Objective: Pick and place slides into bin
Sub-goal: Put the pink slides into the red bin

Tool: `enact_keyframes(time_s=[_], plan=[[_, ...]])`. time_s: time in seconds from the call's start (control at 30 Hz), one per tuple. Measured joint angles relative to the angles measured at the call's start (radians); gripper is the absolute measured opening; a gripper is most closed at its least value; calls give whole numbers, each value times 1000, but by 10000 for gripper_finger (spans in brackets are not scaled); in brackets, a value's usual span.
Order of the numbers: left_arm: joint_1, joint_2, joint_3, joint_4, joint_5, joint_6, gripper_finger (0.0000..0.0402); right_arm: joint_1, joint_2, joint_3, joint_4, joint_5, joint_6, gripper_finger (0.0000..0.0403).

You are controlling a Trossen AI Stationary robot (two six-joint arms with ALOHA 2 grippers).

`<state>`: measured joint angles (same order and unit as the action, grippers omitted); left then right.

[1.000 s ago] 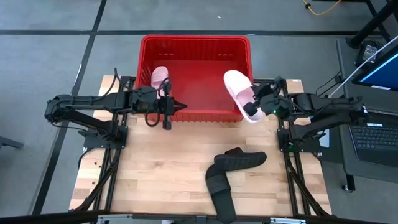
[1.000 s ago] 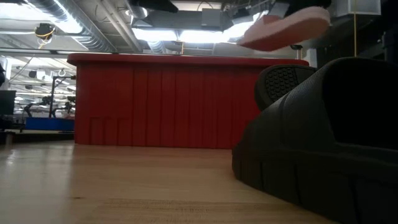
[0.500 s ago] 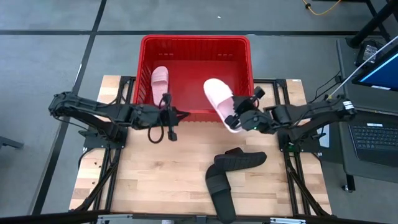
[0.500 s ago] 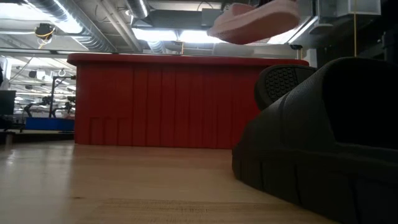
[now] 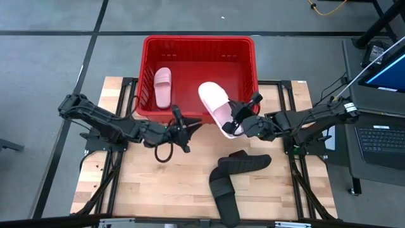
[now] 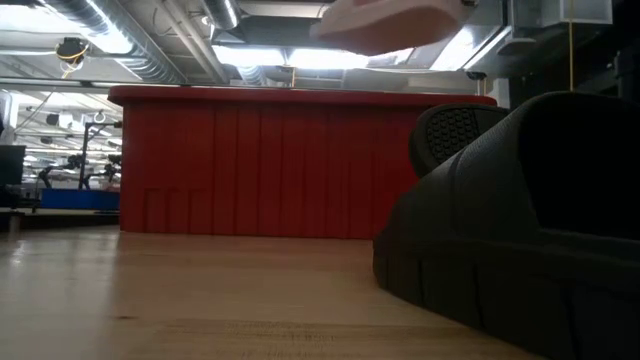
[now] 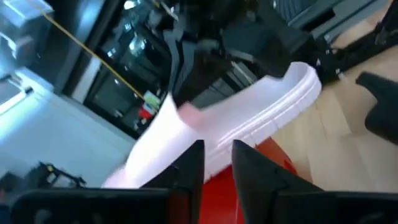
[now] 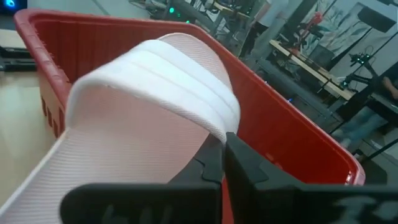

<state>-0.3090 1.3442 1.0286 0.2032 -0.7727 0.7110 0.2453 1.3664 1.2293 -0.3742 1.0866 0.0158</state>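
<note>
The red bin (image 5: 198, 42) stands at the table's far edge, with one pale pink slide (image 5: 163, 86) lying on its floor at the left. My right gripper (image 5: 235, 125) is shut on the second pink slide (image 5: 214, 106), which hangs above the bin's near wall (image 5: 190, 116). That slide also shows in the low view (image 6: 385, 20) and the left wrist view (image 7: 236, 124). My left gripper (image 5: 192, 124) is empty, its fingers narrowly open, just in front of the bin's near wall and left of the held slide. Two black slides (image 5: 243, 163) (image 5: 223, 193) lie on the table, near the front right. My right gripper pinches the pink slide's broad strap at its side edge (image 8: 214, 127), where the strap comes down toward the sole, between its two fingers. The fingers come roughly level from the table's right. The slide is lifted clear, sole down and tilted, reaching toward the far left over the bin.
The black slides fill the right of the low view (image 6: 520, 230), with the bin's wall (image 6: 300, 165) behind. Bare wood (image 5: 145, 183) lies at the table's near left. A laptop (image 5: 383, 136) sits off the table's right side.
My right gripper has carried the pink slide toward the table's left and a little nearer, from over the bin's right wall to over the middle of its near wall, staying shut. My left gripper has drawn back from the bin toward the near edge and to the right.
</note>
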Motion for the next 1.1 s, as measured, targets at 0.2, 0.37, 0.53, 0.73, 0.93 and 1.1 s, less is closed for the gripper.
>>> enact_keyframes(time_s=[0.2,0.37,0.53,0.73,0.93,1.1], plan=[[0,40,5,196,-5,56,124,0,23,0,42,3,-50,6],[22,105,72,216,-19,72,136,-1,41,0,140,8,-124,6],[48,194,133,211,-111,151,133,-1,43,0,169,8,-156,6],[78,275,190,217,-274,266,133,-1,43,0,166,8,-161,6],[101,292,207,221,-307,298,132,-1,43,0,163,8,-182,6],[108,290,207,250,-344,307,132,-1,43,0,151,8,-182,6]])
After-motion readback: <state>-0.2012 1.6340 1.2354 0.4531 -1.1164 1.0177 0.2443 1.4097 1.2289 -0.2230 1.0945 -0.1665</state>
